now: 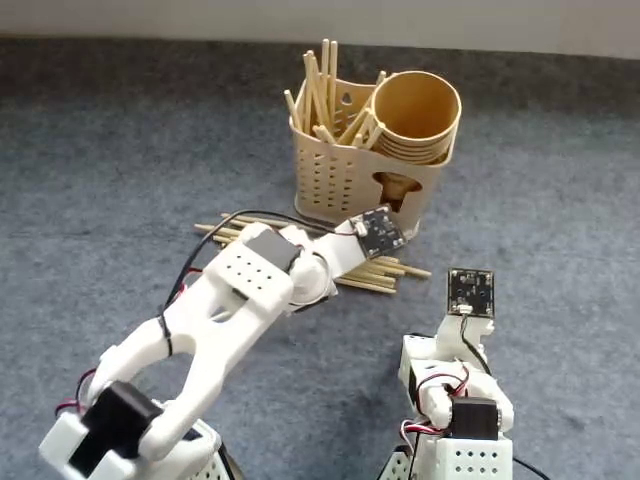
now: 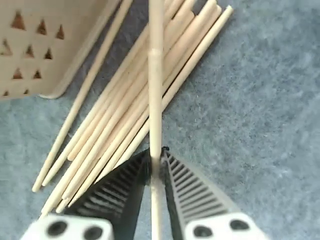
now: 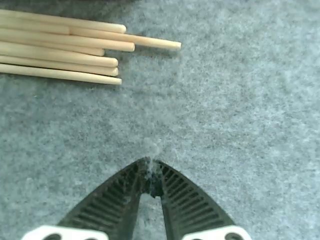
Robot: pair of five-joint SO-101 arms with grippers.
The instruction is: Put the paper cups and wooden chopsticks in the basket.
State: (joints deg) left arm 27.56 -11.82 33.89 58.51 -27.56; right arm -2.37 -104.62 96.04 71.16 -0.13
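A perforated beige basket (image 1: 340, 185) stands at the back of the grey carpet. It holds a stack of paper cups (image 1: 415, 110) and several upright wooden chopsticks (image 1: 320, 90). More chopsticks (image 1: 228, 233) lie in a pile on the carpet in front of it. My left gripper (image 2: 156, 155) is over that pile (image 2: 115, 125), shut on a single chopstick (image 2: 155, 75) that sticks out past the fingertips, beside the basket's corner (image 2: 45, 50). My right gripper (image 3: 151, 169) is shut on nothing, low over bare carpet, a short way from the pile's ends (image 3: 65, 50).
The left arm (image 1: 240, 290) stretches from the near left corner across to the pile. The right arm (image 1: 455, 400) stays folded at the near right. Grey carpet lies open to the left and right of the basket.
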